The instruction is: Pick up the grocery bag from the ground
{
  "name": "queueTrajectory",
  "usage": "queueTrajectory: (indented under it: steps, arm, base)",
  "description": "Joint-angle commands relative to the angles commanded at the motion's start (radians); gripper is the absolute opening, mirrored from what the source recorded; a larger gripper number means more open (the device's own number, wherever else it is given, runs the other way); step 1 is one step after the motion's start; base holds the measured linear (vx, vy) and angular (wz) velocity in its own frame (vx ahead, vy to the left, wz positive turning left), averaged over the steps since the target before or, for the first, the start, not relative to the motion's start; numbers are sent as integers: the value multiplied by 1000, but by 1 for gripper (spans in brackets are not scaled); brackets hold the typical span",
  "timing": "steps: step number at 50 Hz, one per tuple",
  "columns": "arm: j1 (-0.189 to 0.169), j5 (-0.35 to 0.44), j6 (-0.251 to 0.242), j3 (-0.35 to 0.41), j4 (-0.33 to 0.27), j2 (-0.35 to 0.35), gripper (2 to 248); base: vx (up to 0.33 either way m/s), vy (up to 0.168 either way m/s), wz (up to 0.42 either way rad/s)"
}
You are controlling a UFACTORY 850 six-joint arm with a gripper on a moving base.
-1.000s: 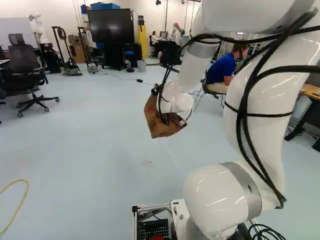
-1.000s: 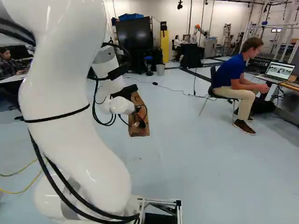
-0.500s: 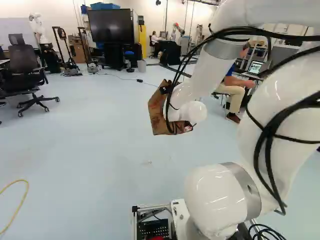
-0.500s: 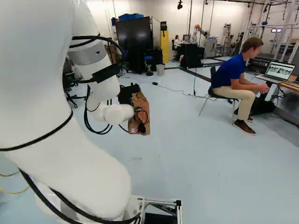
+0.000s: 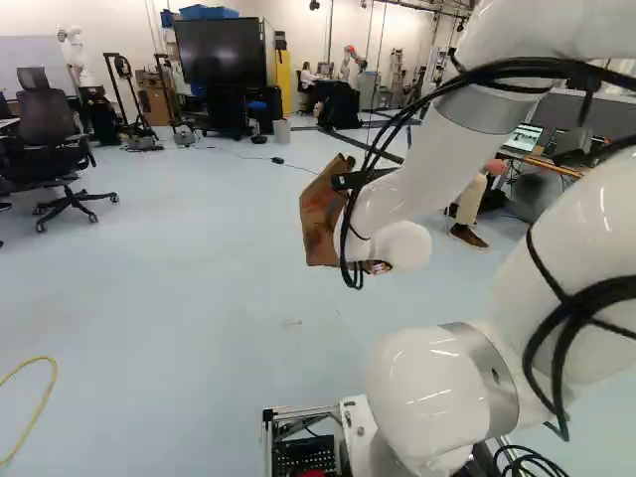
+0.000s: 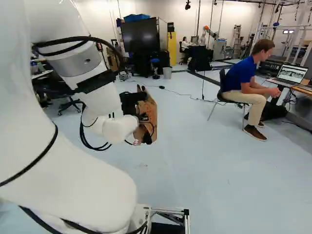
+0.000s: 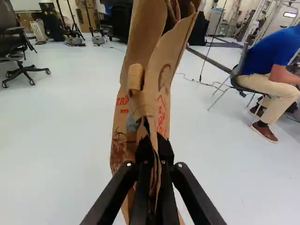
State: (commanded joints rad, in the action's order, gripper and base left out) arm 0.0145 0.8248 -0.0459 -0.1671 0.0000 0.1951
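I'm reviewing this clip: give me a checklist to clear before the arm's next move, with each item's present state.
1. Gripper shut on the paper bag: ok, paper pinched between its fingers.
2. Bag off the floor: ok, no contact shows.
3. Seated person apart from the bag: ok.
4. Cables free of the bag: cannot tell; they cross before it in the left base view.
5. Bag's contents secure: cannot tell, inside hidden.

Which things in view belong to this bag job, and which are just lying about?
Job:
- brown paper grocery bag, pinched upright
- black gripper, shut on the bag

Just about the room:
- office chair
- yellow cable on the floor
- large dark screen
- waste bin
- open laptop
- another robot
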Motion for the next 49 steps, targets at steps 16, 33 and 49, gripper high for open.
queueTrajectory:
  steps: [16, 33, 49]
  arm:
    - [-9, 31, 30, 52, 0, 55, 22]
    - [-14, 47, 45, 78, 0, 82, 22]
    - [-14, 48, 46, 80, 0, 84, 22]
  base:
    - [0, 0, 0]
    - [0, 0, 0]
    - [0, 0, 0]
